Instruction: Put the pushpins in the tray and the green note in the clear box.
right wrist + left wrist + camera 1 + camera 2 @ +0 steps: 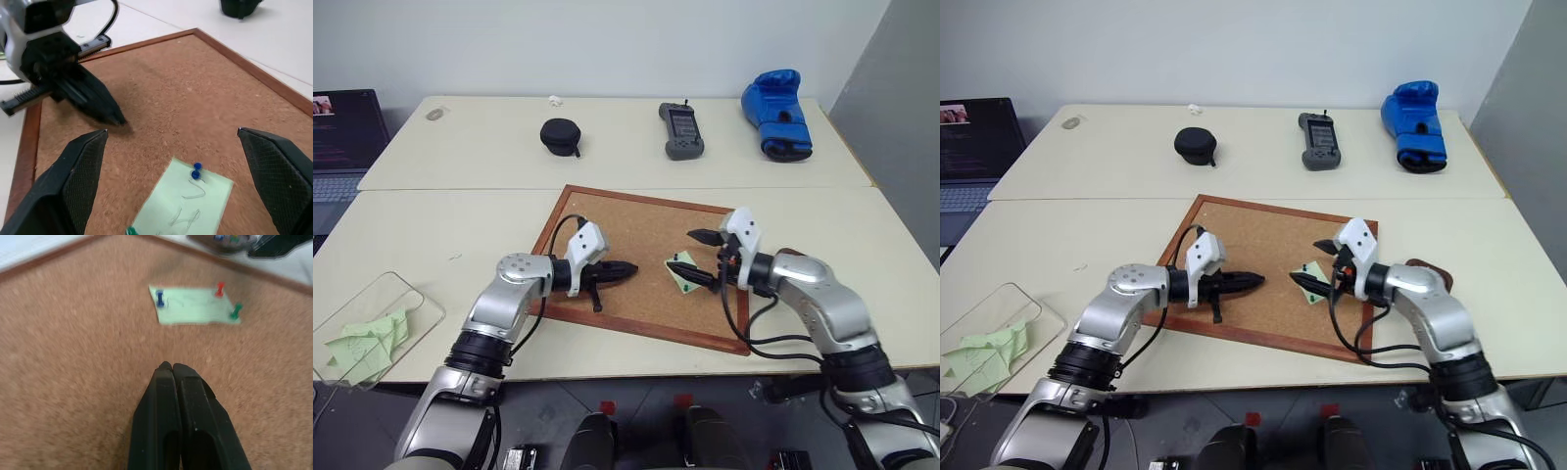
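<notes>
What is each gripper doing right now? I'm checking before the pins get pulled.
Left gripper: closed, holding nothing, over the corkboard.
Right gripper: open, empty, at the green note.

Two cream tables abut below a white wall

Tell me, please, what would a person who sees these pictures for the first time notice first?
The corkboard in the middle of the near table draws the eye, with the green note pinned on it by a blue pin, a red pin and a green pin. The left end effector, shut, and the right end effector, wide open, face the note from either side. On the far table lies a bright blue boxing glove.
</notes>
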{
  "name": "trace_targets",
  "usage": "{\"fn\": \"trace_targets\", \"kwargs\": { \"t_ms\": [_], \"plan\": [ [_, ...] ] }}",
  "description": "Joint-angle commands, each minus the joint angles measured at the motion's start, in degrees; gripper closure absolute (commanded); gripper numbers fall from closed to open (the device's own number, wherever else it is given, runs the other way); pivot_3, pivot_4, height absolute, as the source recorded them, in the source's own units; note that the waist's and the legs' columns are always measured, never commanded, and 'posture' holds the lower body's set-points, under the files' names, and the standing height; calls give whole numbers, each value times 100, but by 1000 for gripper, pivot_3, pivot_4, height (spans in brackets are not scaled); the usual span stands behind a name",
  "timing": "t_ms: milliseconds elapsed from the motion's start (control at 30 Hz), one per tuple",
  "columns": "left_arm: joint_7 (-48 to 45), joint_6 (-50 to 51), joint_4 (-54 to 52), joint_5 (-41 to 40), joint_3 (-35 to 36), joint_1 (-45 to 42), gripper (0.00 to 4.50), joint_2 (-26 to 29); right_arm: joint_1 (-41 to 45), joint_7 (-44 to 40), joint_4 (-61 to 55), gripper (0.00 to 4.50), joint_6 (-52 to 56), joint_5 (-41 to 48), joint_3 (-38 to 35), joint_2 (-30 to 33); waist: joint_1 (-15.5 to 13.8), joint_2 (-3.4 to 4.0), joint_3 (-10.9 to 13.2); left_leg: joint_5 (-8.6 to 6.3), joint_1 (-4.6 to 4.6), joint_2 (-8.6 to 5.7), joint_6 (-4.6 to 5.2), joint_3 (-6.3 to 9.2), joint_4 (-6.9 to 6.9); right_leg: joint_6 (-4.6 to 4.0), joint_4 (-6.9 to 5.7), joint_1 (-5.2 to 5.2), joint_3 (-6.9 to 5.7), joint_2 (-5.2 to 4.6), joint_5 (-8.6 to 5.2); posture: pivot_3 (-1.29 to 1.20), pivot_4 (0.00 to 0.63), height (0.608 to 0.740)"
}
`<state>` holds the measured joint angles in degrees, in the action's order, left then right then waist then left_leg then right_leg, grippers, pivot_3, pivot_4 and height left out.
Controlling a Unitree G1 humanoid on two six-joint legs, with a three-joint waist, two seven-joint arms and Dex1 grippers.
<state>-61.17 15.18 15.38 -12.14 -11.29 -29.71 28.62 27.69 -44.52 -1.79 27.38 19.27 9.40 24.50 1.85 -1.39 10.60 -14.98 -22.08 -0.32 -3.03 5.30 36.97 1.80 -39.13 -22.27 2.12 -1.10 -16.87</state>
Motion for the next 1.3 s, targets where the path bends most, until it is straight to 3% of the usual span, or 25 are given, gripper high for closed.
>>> {"fn": "trace_targets", "kwargs": {
  "t_ms": [33, 233, 333, 600, 1033, 1300],
  "plan": [
    [79, -176, 252, 291, -202, -121, 4465, -149, 322, -8, 373, 0, -283, -137, 25, -218, -1, 2, -2, 0, 0, 1, 0, 2, 0, 0, 1, 1, 0, -1, 0, 0, 150, 740],
    [-9, -187, 327, 353, -264, -144, 4465, -217, 547, -28, 983, 0, -366, -352, 95, -453, -20, 6, -9, 0, 7, 0, 1, 3, 5, 6, 0, 12, -1, -8, 3, 0, 150, 740],
    [-27, -190, 311, 351, -235, -135, 4500, -202, 570, -82, 1201, 402, -444, -473, 126, -429, -19, 7, -10, 1, 7, -1, 2, 3, 7, 9, 0, 12, 1, -11, 5, 0, 150, 740],
    [-69, -107, 176, 342, -187, -79, 4500, -173, 654, -133, 1490, 2106, -583, -701, 121, -438, -14, 8, -11, 1, 7, -3, 2, 2, 6, 10, -1, 11, 1, -9, 6, 0, 150, 740],
    [-52, 21, 48, 332, -179, -118, 4500, -196, 705, -278, 1617, 4443, -662, -882, 87, -405, -13, 9, -11, 1, 7, -3, 2, 3, 5, 10, -1, 11, 0, -9, 6, 0, 150, 740],
    [84, 110, 6, 356, -152, -124, 4500, -271, 703, -456, 1373, 4492, -898, -723, -47, -402, -14, 9, -11, 1, 7, -2, 2, 3, 5, 10, -1, 11, 1, -9, 6, 0, 150, 740]
  ]
}}
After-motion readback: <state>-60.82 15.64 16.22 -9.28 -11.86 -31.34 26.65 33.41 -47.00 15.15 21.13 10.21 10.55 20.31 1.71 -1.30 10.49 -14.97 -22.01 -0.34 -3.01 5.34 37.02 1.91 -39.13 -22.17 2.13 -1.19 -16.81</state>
